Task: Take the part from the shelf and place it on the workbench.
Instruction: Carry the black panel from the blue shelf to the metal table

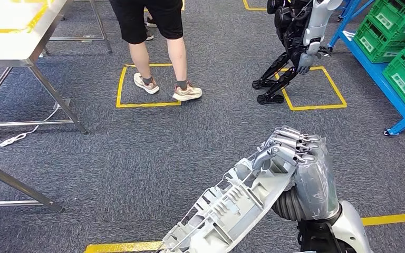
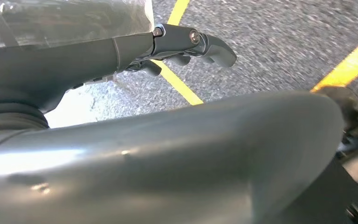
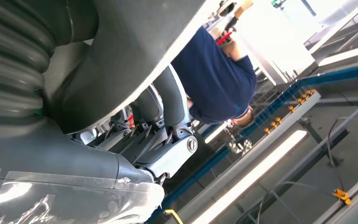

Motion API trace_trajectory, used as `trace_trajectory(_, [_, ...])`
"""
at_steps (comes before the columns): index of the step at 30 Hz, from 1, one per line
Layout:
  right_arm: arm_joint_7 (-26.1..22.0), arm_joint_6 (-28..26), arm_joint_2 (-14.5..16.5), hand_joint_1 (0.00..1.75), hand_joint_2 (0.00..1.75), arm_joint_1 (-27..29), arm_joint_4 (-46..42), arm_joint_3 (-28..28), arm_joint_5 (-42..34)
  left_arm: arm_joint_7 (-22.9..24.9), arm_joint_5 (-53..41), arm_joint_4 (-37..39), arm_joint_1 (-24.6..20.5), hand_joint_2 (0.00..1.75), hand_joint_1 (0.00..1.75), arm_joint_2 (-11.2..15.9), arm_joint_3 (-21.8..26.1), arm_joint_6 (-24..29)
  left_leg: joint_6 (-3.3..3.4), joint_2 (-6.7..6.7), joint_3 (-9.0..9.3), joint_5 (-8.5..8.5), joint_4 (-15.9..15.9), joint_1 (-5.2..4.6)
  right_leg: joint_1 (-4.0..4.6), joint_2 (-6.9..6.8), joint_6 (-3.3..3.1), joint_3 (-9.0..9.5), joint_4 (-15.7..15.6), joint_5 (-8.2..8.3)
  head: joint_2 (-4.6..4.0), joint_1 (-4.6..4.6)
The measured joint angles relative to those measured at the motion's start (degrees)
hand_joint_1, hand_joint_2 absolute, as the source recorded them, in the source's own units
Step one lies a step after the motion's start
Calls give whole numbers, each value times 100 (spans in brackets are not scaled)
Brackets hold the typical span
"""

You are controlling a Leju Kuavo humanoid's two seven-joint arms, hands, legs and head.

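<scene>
right hand (image 1: 300, 158) grips grey part (image 1: 232, 203), which slants down leftward.

Part (image 1: 232, 203) matt grey ribbed plastic; floor (image 1: 137, 153) rough grey carpet; workbench (image 1: 10, 31) smooth metal.

We see the part (image 1: 232, 208), a long pale-grey moulded plastic piece with ribs and cut-outs, gripped at its upper end by our right hand (image 1: 295, 153), tilted diagonally, held above grey carpet.

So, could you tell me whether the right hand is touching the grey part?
Touching: in the head view the right hand has its fingers curled over the upper end of the grey part, gripping it.
</scene>
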Motion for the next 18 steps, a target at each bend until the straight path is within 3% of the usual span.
trace_trajectory(1, [0, 0, -2, 175, 175, 14, -3, -1, 7, -2, 0, 0, 8, 175, 0, 1, 0, 1, 4, -46, 6, 1, 1, -13, 21, 21, -45, 95, -246, 189, 0, 2])
trace_trajectory(3, [0, 0, -7, 175, 175, 25, -15, -3, 24, -8, -1, 0, 14, 175, 0, -7, 0, 5, 1, -125, 4, 5, 0, -20, 79, 170, -159, 438, -1030, 589, 0, -1])
trace_trajectory(5, [0, 1, -9, 175, 175, 32, -32, -5, 44, -18, -1, 0, 13, 175, 0, -22, -1, 6, -34, -189, -32, 24, 0, 2, 125, 301, -225, 641, -1514, 738, 0, -2])
trace_trajectory(8, [-1, 4, -13, 175, 175, 47, -52, -6, 72, -30, -1, 1, 39, 175, 0, -38, -2, 3, -117, -234, -66, 39, -9, 31, 132, 244, -235, 695, -1647, 757, 0, 20])
trace_trajectory(10, [-1, 6, -14, 175, 175, 50, -64, -6, 91, -37, -1, 2, 51, 175, 0, -36, -2, 7, -170, -120, -148, -118, 201, 20, 100, 153, -245, 772, -1749, 795, 0, 1])
trace_trajectory(13, [-1, 9, -14, 175, 175, 73, -72, -2, 108, -52, -3, 2, 45, 175, 0, -22, -2, 14, -264, 36, -580, -587, 1171, 51, 85, 6, -262, 817, -1773, 790, 0, -53])
trace_trajectory(14, [0, 10, -14, 175, 175, 82, -72, 0, 114, -55, -3, 3, 48, 175, 0, -16, -2, 15, -293, 50, -694, -648, 1410, 69, 82, -39, -258, 818, -1765, 781, 0, -62])
trace_trajectory(15, [0, 12, -14, 175, 175, 88, -72, 1, 122, -57, -3, 3, 54, 175, 0, -10, -2, 15, -320, 63, -716, -606, 1456, 86, 74, -82, -246, 818, -1753, 768, 0, -66])
trace_trajectory(16, [0, 14, -14, 175, 175, 89, -72, 2, 131, -58, -3, 4, 59, 175, 0, -4, -2, 15, -344, 83, -620, -461, 1271, 102, 61, -118, -226, 818, -1730, 750, 0, -69])
trace_trajectory(18, [0, 15, -14, 175, 175, 89, -73, 2, 143, -60, -5, 4, 58, 175, 0, 1, -2, 16, -382, 188, -242, -135, 550, 112, 42, -184, -161, 813, -1652, 688, 0, -86])
